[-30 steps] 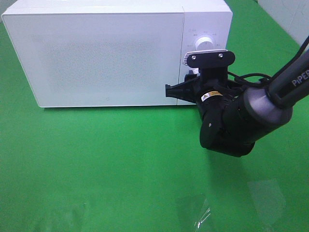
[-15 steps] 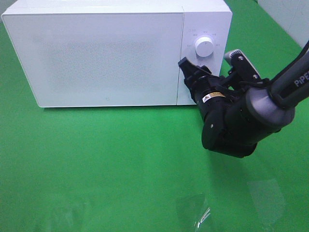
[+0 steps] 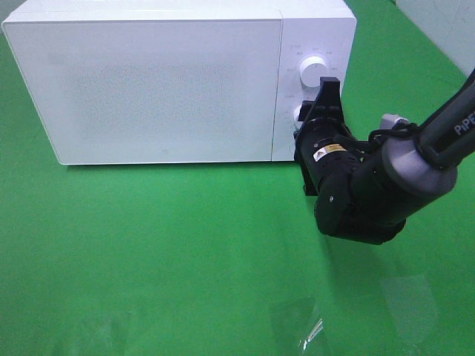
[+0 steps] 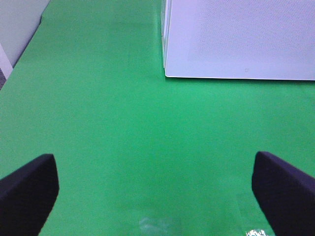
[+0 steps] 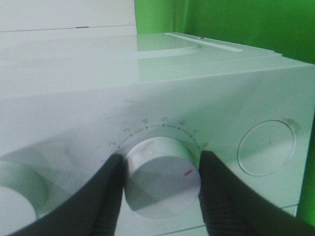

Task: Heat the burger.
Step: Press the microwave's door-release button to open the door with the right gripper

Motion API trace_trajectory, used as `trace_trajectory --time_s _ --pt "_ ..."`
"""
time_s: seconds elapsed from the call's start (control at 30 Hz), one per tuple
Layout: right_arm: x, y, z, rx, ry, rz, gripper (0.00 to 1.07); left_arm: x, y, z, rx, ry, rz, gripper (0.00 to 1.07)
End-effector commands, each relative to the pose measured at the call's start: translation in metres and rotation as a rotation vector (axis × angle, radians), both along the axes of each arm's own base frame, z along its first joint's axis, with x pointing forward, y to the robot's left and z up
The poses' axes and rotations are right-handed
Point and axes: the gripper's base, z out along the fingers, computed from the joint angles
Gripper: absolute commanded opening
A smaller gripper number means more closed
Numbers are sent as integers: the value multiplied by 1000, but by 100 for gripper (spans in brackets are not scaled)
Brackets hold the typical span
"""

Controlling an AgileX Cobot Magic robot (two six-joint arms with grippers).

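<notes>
Microwave (image 3: 163, 81): white casing, smooth, semi-gloss; top panel glossy enough to mirror the light; door face finely stippled, matt. Knob (image 5: 162, 179): white, plastic look, satin face, smooth rim. Table covering (image 3: 185, 252): green, matt, cloth-like, with a few shiny patches near the front edge. Right gripper (image 3: 324, 100): black, matt, plastic-looking fingers (image 5: 106, 196); wrist housing glossy black, grey satin metal-like collar behind. Left gripper (image 4: 156, 196): dark, matt, smooth finger pads (image 4: 29, 191).

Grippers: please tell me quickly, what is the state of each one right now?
Left gripper: open, holding nothing.
Right gripper: closed on the numbered knob of the microwave.
</notes>
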Motion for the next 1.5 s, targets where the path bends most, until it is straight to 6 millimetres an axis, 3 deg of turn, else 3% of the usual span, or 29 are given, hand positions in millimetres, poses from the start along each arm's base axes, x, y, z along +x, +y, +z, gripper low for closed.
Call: trace_trajectory --time_s 0.03,0.8,1.1,1.3,1.5 --pt "4 24 18 62 -104 189 0 -2 0 0 0 -12 2 100" --pt "5 17 21 66 -138 118 2 -2 0 0 0 -12 2 100" --pt "6 12 22 83 -155 60 16 -2 0 0 0 -12 2 100" --pt "6 6 21 100 -143 -1 43 -2 0 0 0 -12 2 100" --pt "6 6 21 65 -142 -8 55 -2 0 0 0 -12 2 100"
